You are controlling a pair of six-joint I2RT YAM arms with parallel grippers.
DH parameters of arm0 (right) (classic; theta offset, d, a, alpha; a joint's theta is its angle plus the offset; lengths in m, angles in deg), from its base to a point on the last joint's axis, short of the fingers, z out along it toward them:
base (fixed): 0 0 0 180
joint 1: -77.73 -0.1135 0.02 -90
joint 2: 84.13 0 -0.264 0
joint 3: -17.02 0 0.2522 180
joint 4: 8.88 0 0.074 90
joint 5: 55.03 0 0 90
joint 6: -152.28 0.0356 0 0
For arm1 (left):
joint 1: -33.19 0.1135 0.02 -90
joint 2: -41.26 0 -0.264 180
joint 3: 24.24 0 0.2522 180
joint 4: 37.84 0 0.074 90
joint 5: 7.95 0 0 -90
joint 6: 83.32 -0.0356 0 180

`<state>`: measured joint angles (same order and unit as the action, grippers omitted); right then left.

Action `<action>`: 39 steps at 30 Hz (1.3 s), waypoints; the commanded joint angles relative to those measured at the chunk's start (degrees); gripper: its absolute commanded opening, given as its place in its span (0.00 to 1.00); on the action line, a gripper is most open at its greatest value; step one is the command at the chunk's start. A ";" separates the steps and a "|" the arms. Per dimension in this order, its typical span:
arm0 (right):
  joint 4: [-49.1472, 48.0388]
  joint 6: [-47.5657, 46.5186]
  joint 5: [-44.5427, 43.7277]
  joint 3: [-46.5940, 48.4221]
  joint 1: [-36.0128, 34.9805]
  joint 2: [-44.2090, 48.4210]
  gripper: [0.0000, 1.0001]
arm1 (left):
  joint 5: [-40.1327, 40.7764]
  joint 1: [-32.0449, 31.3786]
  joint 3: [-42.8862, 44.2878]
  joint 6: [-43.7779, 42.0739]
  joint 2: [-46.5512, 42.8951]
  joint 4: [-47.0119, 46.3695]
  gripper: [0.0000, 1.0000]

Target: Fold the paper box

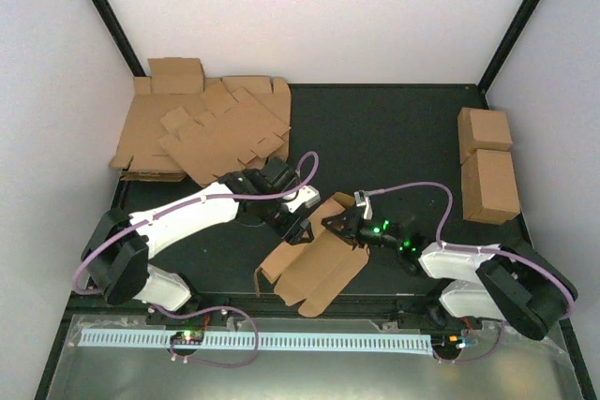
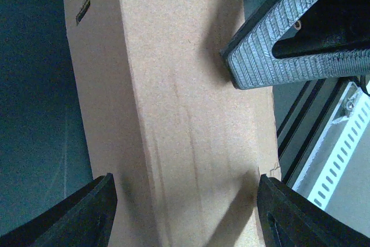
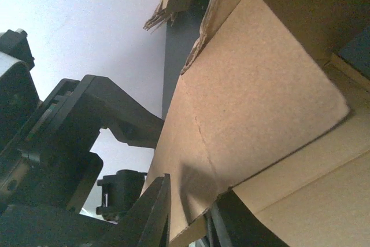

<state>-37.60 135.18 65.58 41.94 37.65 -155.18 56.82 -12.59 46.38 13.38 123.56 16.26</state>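
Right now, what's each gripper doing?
Left gripper: part shut, fingers either side of the box, clamped on it.
Right gripper: closing on a box panel edge.

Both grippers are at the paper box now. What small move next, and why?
Probably finish closing the right gripper: a flap edge of the paper box sits between its fingers, while the left gripper grips the box, part shut, steadying it.
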 commanded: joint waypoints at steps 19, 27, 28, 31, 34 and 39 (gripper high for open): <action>-6.49 0.75 -0.02 -1.05 -0.39 -3.22 0.11 | 3.94 -1.93 2.83 2.29 -1.11 1.49 0.84; -6.28 0.34 -0.03 -0.74 -0.43 -3.23 0.10 | 8.60 -5.10 2.22 6.30 -0.87 3.30 0.81; -6.20 0.31 -0.07 -0.78 -0.43 -3.22 0.10 | 8.97 -5.11 2.01 6.64 -0.84 3.24 0.79; -5.93 0.12 -0.02 -0.79 -0.43 -3.07 0.10 | 10.91 -5.24 2.14 7.21 -0.53 3.73 0.75; -5.54 -0.04 -0.19 -0.74 -0.44 -2.84 0.11 | 12.75 -5.76 2.75 7.56 0.05 4.62 0.70; -4.44 -0.40 -0.44 -0.35 -0.44 -2.57 0.15 | 15.53 -7.30 3.97 8.69 1.85 6.25 0.60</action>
<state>-42.12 136.03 65.56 41.31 37.59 -158.24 68.32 -18.34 47.60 20.38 123.85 19.62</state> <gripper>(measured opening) 0.132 0.614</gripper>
